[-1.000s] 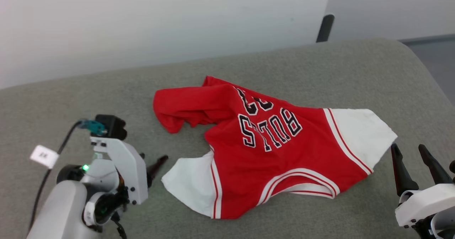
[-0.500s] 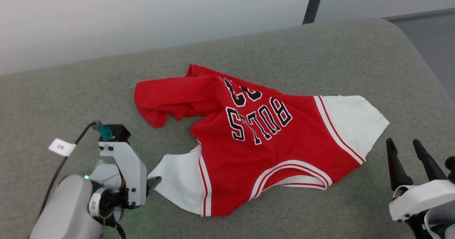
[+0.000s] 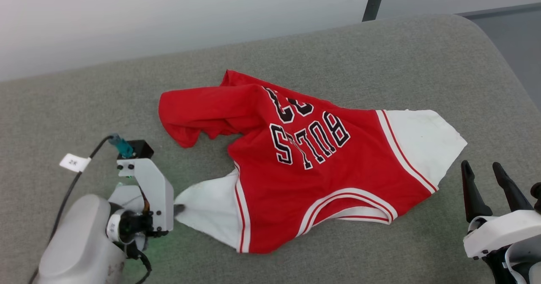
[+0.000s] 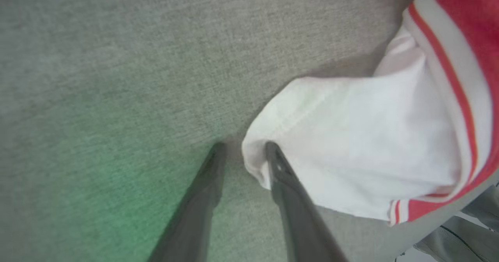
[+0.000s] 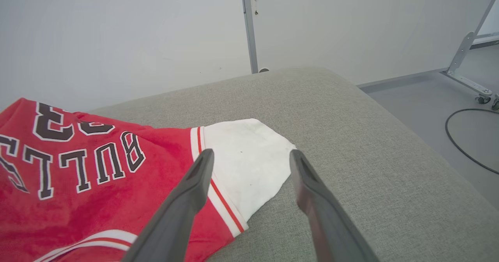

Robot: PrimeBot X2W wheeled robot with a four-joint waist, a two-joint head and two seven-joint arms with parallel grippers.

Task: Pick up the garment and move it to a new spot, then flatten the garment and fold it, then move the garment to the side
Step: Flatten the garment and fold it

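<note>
While the garment lies crumpled mid-way across the grey cushioned surface, one white sleeve is met by the left pincer.
The garment is spread lettering-up, its red lower part bunched toward the far left. The left arm is bent low beside the sleeve, pincer angled mostly downward; its jaws are seen partly apart, one finger pressed against the sleeve hem, nothing clamped. The right pincer is held pointing forward, nearly level, just beside the other white sleeve, jaws wide, nothing gripped.
</note>
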